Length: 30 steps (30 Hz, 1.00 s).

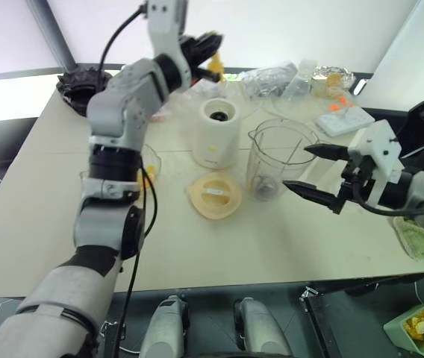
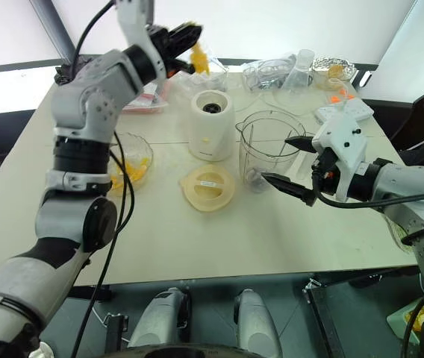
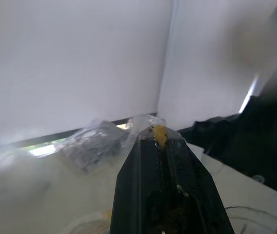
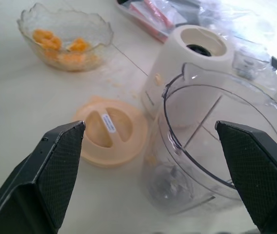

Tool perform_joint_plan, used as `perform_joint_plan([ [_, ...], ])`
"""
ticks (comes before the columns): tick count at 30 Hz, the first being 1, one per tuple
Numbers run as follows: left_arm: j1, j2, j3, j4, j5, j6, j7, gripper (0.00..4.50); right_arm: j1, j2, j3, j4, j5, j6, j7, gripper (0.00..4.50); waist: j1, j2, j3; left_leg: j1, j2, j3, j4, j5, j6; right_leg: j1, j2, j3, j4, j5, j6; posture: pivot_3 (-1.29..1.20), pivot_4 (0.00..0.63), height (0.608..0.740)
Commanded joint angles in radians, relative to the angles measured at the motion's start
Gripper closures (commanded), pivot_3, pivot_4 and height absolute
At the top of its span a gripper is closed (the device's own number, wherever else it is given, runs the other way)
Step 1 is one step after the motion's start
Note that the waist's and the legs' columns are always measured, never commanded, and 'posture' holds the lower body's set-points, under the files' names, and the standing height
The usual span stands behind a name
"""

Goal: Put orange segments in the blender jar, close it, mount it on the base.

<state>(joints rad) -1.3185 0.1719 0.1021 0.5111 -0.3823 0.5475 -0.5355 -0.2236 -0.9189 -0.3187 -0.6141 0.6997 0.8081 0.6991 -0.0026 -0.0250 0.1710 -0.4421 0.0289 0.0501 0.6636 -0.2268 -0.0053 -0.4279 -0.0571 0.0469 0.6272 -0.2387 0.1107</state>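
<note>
Currently your left gripper [image 2: 189, 41] is clenched on one orange segment [image 2: 198, 57], high over the far side of the table. Your right gripper [image 1: 315, 170] stands spread beside the blender jar [image 1: 278, 158], right of the base [image 1: 217, 134]. Next, carry the segment over the jar's mouth and release.

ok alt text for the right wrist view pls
Two open black jaws frame a tall clear plastic blender jar standing empty on the table, with a flat cream lid, a cream-white motor base and a ruffled glass dish of orange segments behind.
</note>
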Motion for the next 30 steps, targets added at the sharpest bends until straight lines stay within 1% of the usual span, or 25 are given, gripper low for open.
perform_joint_plan([
  [1, -0.095, -0.037, -0.022, 0.117, 0.002, -0.080, -0.103, 4.46, 0.054, 0.027, -0.091, -0.102, 0.033, 0.026, -0.071, 0.00, 0.002, 0.000, 0.000, 0.000, 0.000, 0.000, 0.000, 0.000, 0.000, 0.000, 0.000, 0.000, 0.000, 0.000, 0.000, 0.00, 0.150, 0.740],
  [7, -0.187, -0.102, -0.041, 0.290, 0.002, -0.131, -0.265, 4.46, 0.194, 0.085, -0.213, -0.247, 0.081, 0.076, -0.187, 0.00, 0.007, 0.000, 0.000, -0.001, 0.001, 0.000, 0.000, 0.000, 0.000, -0.001, 0.001, 0.000, 0.000, 0.000, 0.000, 0.00, 0.150, 0.740],
  [14, -0.207, -0.152, -0.099, 0.429, 0.059, -0.193, -0.429, 4.46, 0.341, 0.152, -0.323, -0.388, 0.148, 0.106, -0.311, 0.00, 0.016, 0.000, 0.000, -0.001, 0.001, 0.000, 0.000, 0.000, 0.000, -0.001, 0.001, 0.000, -0.001, 0.000, -0.001, 0.00, 0.150, 0.740],
  [18, -0.184, -0.154, -0.150, 0.480, 0.109, -0.230, -0.567, 4.46, 0.391, 0.161, -0.348, -0.424, 0.185, 0.102, -0.358, 0.00, 0.013, 0.000, 0.000, -0.001, 0.001, 0.000, 0.000, 0.000, 0.000, -0.001, 0.001, 0.000, -0.001, 0.000, -0.001, 0.00, 0.150, 0.740],
  [22, -0.165, -0.154, -0.182, 0.513, 0.156, -0.268, -0.634, 4.46, 0.417, 0.148, -0.352, -0.433, 0.218, 0.089, -0.391, 0.00, 0.013, 0.000, 0.000, -0.001, 0.001, 0.000, 0.000, 0.000, 0.001, -0.001, 0.001, 0.000, -0.002, 0.000, -0.001, 0.00, 0.150, 0.740],
  [25, -0.164, -0.160, -0.190, 0.562, 0.197, -0.318, -0.617, 3.74, 0.425, 0.138, -0.345, -0.433, 0.234, 0.081, -0.414, 0.00, 0.014, 0.000, 0.000, -0.001, 0.001, 0.000, 0.000, 0.000, 0.001, -0.001, 0.001, 0.000, -0.002, 0.000, -0.001, 0.00, 0.150, 0.740],
  [26, -0.166, -0.162, -0.188, 0.573, 0.204, -0.328, -0.615, 3.22, 0.428, 0.134, -0.343, -0.433, 0.239, 0.078, -0.421, 0.00, 0.014, 0.000, 0.000, -0.001, 0.001, 0.000, 0.000, 0.000, 0.001, -0.001, 0.001, 0.000, -0.002, 0.000, -0.001, 0.00, 0.150, 0.740],
  [27, -0.168, -0.164, -0.185, 0.585, 0.209, -0.336, -0.610, 2.88, 0.431, 0.130, -0.341, -0.433, 0.246, 0.075, -0.428, 0.00, 0.014, 0.000, 0.000, -0.001, 0.001, 0.000, 0.000, 0.000, 0.001, -0.001, 0.001, 0.000, -0.002, 0.000, -0.001, 0.00, 0.150, 0.740],
  [30, -0.169, -0.167, -0.180, 0.616, 0.226, -0.361, -0.600, 1.44, 0.449, 0.113, -0.340, -0.433, 0.270, 0.059, -0.448, 0.00, 0.016, 0.000, 0.000, -0.002, 0.001, 0.000, 0.000, -0.001, 0.001, -0.001, 0.000, 0.000, -0.002, 0.000, -0.001, 0.00, 0.150, 0.740],
])
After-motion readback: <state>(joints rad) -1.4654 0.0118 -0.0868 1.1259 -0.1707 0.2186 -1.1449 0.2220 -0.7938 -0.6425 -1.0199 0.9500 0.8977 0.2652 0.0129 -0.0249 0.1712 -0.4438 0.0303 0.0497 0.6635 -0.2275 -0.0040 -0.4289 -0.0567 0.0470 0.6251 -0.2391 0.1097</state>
